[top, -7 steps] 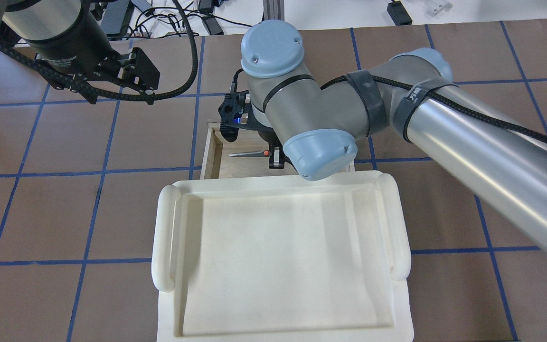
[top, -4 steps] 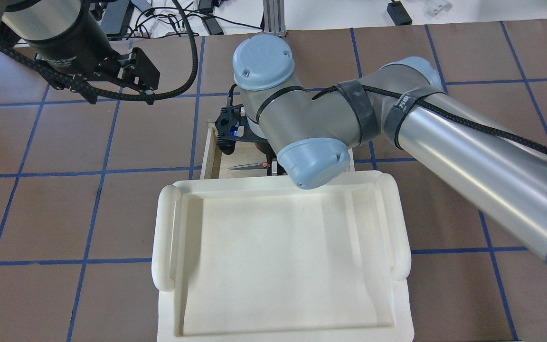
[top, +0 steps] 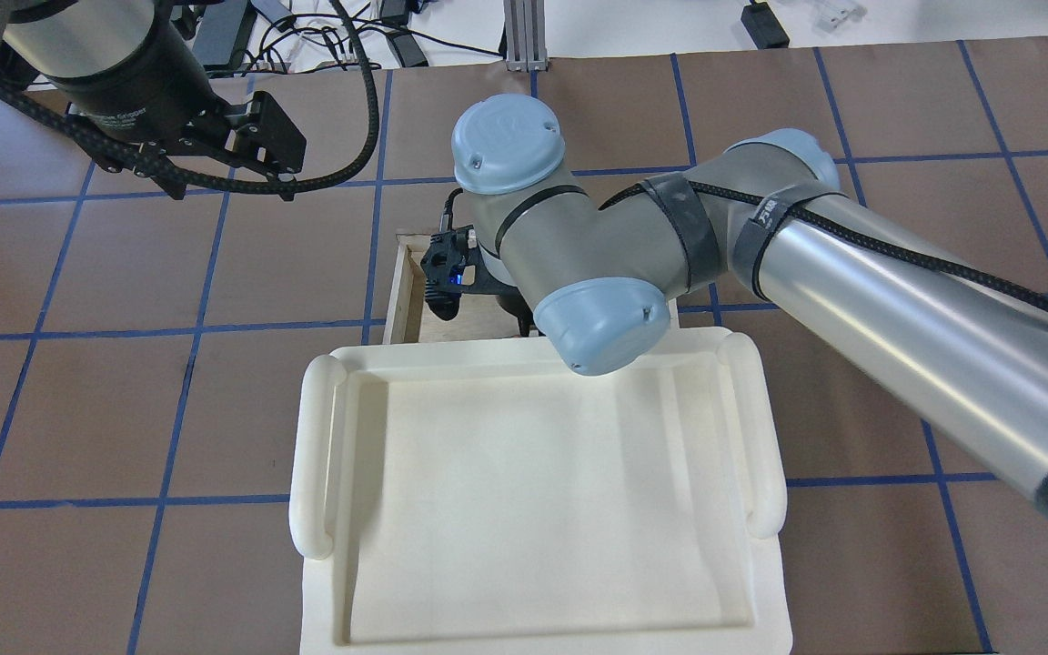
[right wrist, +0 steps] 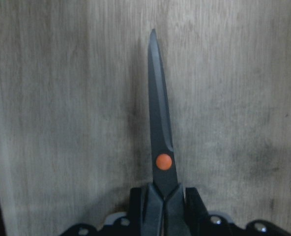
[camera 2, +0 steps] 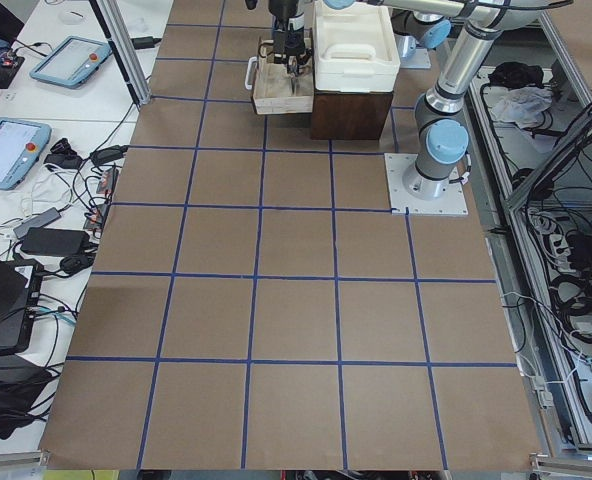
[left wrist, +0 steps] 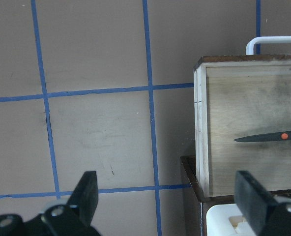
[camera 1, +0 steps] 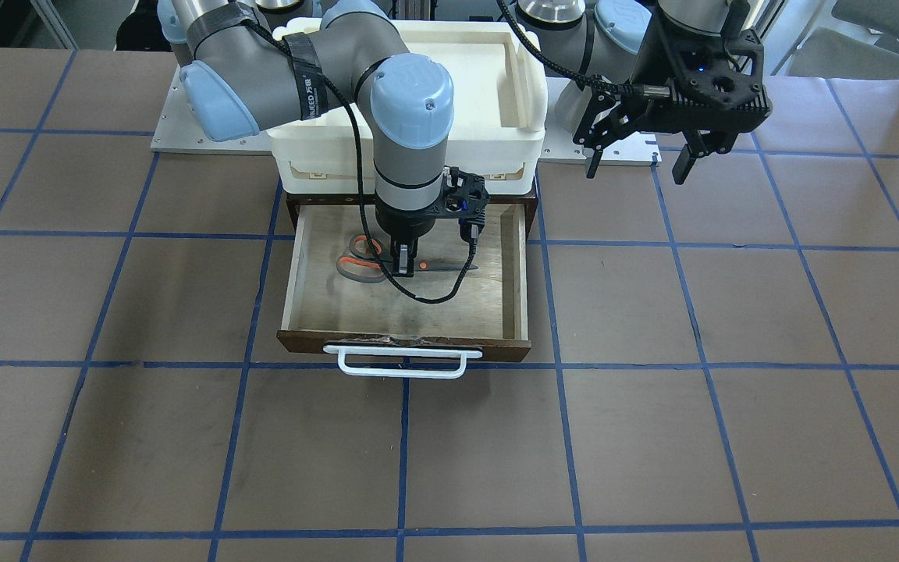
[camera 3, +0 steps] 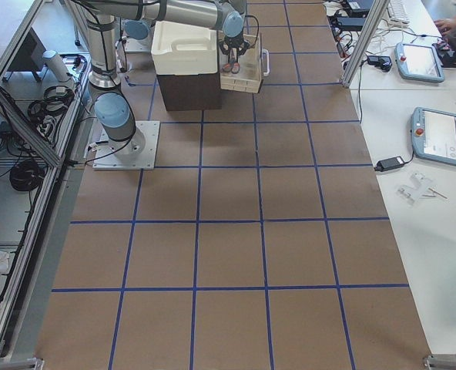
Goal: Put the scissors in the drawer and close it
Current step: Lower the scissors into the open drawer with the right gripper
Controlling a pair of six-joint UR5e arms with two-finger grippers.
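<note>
Brown surface (camera 1: pixel 652 429) is bearing the drawer (camera 1: pixel 418 316); right claw (camera 1: pixel 403 265), gripping scissors (right wrist: pixel 160 128) low inside, should be releasing gently; left claw (camera 1: pixel 638 162) is gaping.

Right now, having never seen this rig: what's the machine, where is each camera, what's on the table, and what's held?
The machine is two robot arms, left and right, at a taped table. One camera looks down from behind them. One faces them, so the sides appear mirrored. Two look along the table from its ends, and one rides on each wrist.

On the table stands a dark cabinet with its wooden drawer pulled open and a white plastic tray on top.

The right end effector is shut on the scissors, holding them low inside the drawer. The left end effector is open, holds nothing, and hangs over the table beside the cabinet.
</note>
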